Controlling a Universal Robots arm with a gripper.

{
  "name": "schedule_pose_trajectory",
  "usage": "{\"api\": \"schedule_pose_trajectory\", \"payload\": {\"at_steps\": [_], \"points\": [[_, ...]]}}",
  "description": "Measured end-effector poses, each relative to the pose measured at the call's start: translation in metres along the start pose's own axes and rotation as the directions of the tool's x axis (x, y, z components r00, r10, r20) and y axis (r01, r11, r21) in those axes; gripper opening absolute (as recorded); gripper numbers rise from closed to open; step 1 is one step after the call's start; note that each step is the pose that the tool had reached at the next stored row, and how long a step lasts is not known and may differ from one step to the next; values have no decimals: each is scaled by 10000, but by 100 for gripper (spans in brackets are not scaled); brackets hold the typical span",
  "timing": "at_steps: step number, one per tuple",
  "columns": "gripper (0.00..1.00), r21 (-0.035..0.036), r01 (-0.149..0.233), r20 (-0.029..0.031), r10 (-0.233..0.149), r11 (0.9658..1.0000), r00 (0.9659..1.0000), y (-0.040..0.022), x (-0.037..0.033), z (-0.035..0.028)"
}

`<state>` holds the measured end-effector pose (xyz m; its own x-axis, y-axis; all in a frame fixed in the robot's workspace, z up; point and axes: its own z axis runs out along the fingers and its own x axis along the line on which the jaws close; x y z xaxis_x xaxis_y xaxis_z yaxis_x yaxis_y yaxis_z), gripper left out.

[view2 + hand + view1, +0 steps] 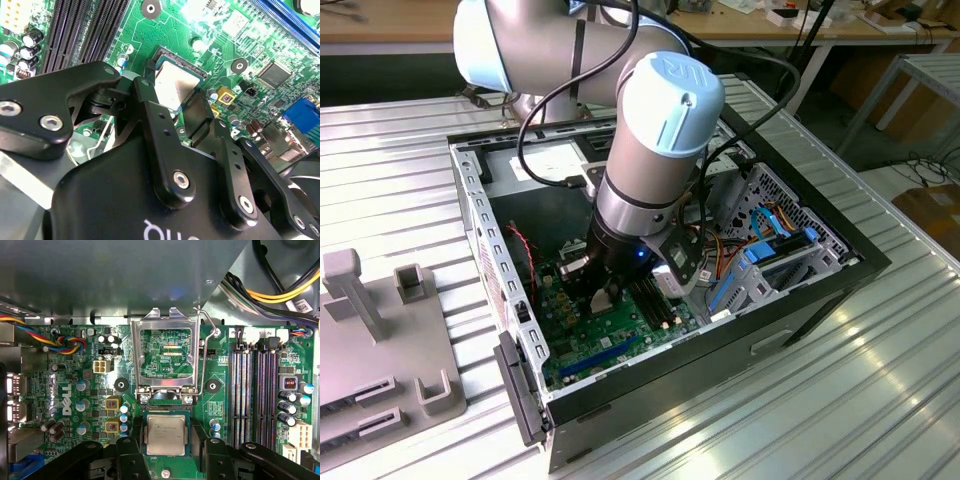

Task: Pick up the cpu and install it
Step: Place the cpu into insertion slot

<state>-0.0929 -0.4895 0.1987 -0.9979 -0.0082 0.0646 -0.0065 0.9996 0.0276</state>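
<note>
The cpu [165, 434] is a small square chip with a silvery-grey top. It lies level within the black-framed socket [139, 422] on the green motherboard [220, 410]. My gripper [167, 441] is down inside the computer case, its black fingers [129, 452] close against two opposite sides of the chip, shut on it. In the second wrist view the cpu [172, 85] shows between the fingers [147, 95] of the gripper [172, 102], its nearer part hidden behind them. In the exterior view the gripper [605, 298] reaches down onto the board.
The socket's metal load plate [162, 320] stands flipped open beside the socket, with its wire lever [202, 355] raised. Black memory slots [255, 390] run alongside. The case walls [480, 220], cable bundles [730, 250] and a blue drive cage [760, 265] crowd the arm. A grey fixture [380, 340] sits on the table.
</note>
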Motion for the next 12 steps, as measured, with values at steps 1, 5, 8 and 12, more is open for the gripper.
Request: {"api": "schedule_pose_trajectory", "payload": {"at_steps": [1,5,8,12], "points": [[47,0,0,0,0,10000,10000,0,0,1],[47,-1,-1,2,1,10000,10000,0,0,3],[47,-2,0,2,0,10000,10000,0,-1,4],[48,-3,-2,-4,2,10000,10000,0,0,4]]}}
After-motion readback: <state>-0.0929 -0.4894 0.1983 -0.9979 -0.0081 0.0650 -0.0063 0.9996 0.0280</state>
